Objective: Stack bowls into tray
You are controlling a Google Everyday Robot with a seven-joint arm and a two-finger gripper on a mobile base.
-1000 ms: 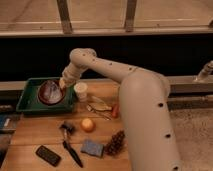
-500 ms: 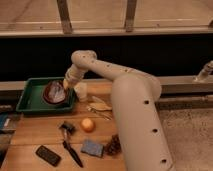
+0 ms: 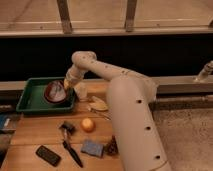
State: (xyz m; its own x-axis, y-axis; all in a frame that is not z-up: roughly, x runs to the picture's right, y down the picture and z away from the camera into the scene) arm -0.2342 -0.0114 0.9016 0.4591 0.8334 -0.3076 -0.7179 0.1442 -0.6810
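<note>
Since 1 s ago the gripper (image 3: pixel 64 87) and the dark red-brown round bowl (image 3: pixel 55 92) w/ pale glassy inside have shifted a bit toward the right end of the green rectangular plastic tray (image 3: pixel 26 107). The bulky white forearm (image 3: pixel 131 117) has swung left.

Gripper now sits at the bowl's right rim, just inside the tray's right wall; can't tell whether it's clamped on the bowl or let go. Bowl is in the tray's right half, close to the right and back walls. Tray's left half is bare green floor.

Small white cup (image 3: pixel 80 92) stands just beside the tray's right wall, right under the wrist, so it's tight there. Tray lies at the wooden counter (image 3: pixel 37 132) back-left corner.

In front, apart from each other:
- orange round fruit (image 3: pixel 88 124)
- black flat slab (image 3: pixel 48 155)
- blue sponge (image 3: pixel 92 148)

Forearm hides the counter's right side.
</note>
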